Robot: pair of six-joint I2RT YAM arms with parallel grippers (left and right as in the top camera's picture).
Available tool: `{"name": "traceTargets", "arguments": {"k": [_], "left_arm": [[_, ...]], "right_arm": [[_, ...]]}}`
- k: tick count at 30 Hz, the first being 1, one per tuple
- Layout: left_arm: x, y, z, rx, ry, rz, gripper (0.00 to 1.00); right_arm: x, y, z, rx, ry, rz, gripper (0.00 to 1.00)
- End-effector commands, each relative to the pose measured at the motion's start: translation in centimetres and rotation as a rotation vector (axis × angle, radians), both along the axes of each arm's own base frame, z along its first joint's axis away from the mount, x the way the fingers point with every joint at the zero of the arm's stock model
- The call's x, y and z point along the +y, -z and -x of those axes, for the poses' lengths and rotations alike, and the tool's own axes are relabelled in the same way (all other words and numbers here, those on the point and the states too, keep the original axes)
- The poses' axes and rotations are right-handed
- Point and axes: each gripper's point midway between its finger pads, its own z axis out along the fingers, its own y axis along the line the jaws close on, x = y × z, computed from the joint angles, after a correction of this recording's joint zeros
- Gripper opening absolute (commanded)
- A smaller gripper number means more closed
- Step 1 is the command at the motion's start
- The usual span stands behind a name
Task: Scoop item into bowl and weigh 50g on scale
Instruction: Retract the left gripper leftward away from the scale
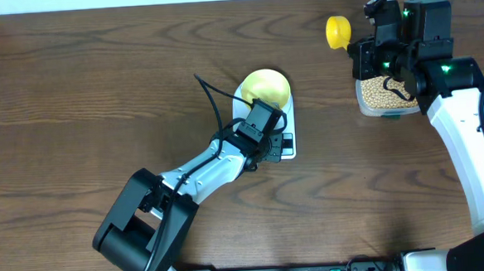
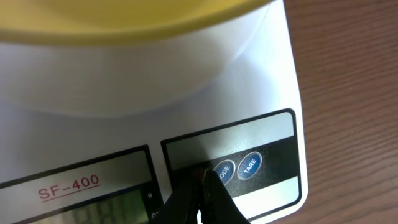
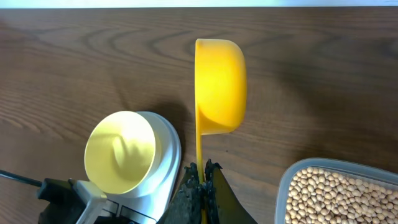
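Note:
The pale yellow bowl point(image 1: 264, 86) stands empty on the white scale point(image 1: 285, 141) at the table's middle; both show in the right wrist view point(image 3: 121, 151) point(image 3: 168, 155). My left gripper point(image 2: 202, 177) is shut, its tips touching the scale's front panel point(image 2: 273, 130) just left of the two blue buttons point(image 2: 239, 168). My right gripper point(image 3: 202, 169) is shut on the handle of the bright yellow scoop point(image 3: 220, 84), held edge-on above the table at the far right point(image 1: 337, 31). The beans point(image 3: 339, 196) fill a clear tub point(image 1: 378, 95) beside it.
The right arm point(image 1: 466, 132) runs down the right edge. The left arm point(image 1: 186, 184) reaches from the front left to the scale. A black cable point(image 1: 211, 96) arches left of the bowl.

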Motion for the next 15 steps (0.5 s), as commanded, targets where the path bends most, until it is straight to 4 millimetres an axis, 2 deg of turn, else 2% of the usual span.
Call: {"name": "traceTargets", "arguments": {"k": [1, 5, 8, 12, 15], "left_arm": [[1.5, 1.2, 1.1, 0.047, -0.021, -0.049, 0.07], [0.1, -3.1, 1.5, 0.013, 0.017, 0.067, 0.07], [0.2, -7.4, 1.8, -0.054, 0.023, 0.123, 0.07], [1.2, -12.5, 2.8, -0.137, 0.019, 0.18, 0.07], [3.4, -15.6, 3.5, -0.191, -0.019, 0.195, 0.07]], "right_arm": [[-0.1, -0.4, 0.0, -0.006, 0.005, -0.009, 0.01], [-0.1, -0.4, 0.0, -0.006, 0.005, -0.009, 0.01], [-0.1, -0.4, 0.0, -0.006, 0.005, -0.009, 0.01], [-0.1, -0.4, 0.0, -0.005, 0.005, -0.009, 0.01], [-0.1, -0.2, 0.2, 0.007, 0.004, -0.008, 0.01]]}}
